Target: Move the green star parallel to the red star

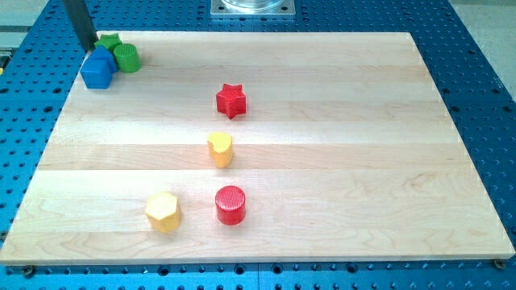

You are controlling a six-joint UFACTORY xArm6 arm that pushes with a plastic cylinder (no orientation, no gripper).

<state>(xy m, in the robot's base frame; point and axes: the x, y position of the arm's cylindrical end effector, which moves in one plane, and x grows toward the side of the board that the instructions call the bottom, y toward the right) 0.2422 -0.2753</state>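
Observation:
The green star (110, 41) lies at the board's top left corner, partly hidden behind a blue block (97, 69) and next to the green cylinder (126, 57). The four blocks touch in a cluster. The red star (230, 101) lies near the board's middle, well to the right of and below the cluster. My tip (90, 48) stands at the cluster's left side, touching or almost touching a blue block's top edge and just left of the green star.
A yellow block (220, 148) lies below the red star. A red cylinder (230, 205) and a yellow hexagon (164, 212) lie near the view's bottom. The wooden board (363, 161) rests on a blue perforated table.

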